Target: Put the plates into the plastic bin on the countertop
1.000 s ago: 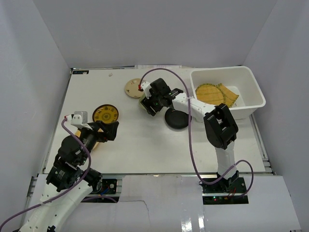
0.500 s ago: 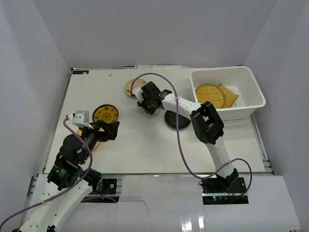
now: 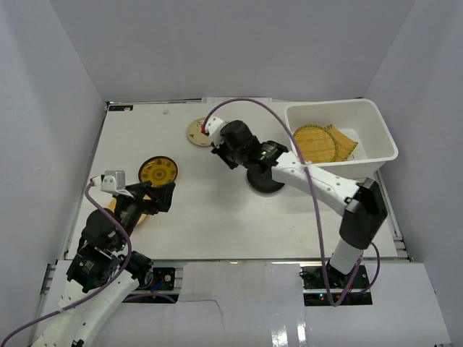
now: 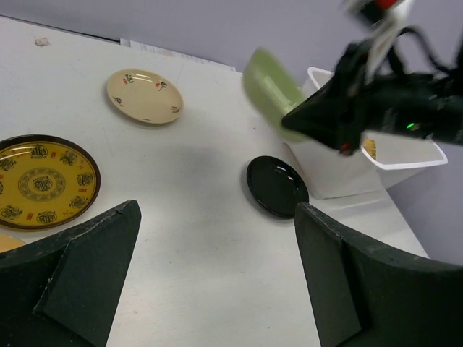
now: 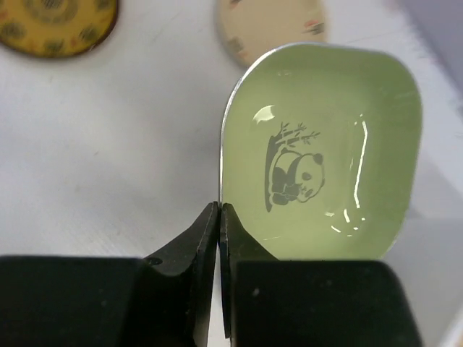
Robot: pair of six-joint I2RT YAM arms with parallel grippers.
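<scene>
Right end effector [image 5: 218, 210] is closed, pinching the rim of the pale green plate [image 5: 318, 152]; panda print on its face. The plate is held tilted up off the worktop [image 3: 217, 217], between the beige plate [image 3: 199, 132] and the black plate [image 3: 264, 181], left of the white bin [image 3: 340, 103]. Bamboo trays [image 3: 318, 142] lie inside the bin. Left end effector [image 4: 215, 217] has its jaws spread wide, holding nothing, high above the worktop, well clear of the yellow plate [image 4: 43, 181], which lies flat on the worktop.
</scene>
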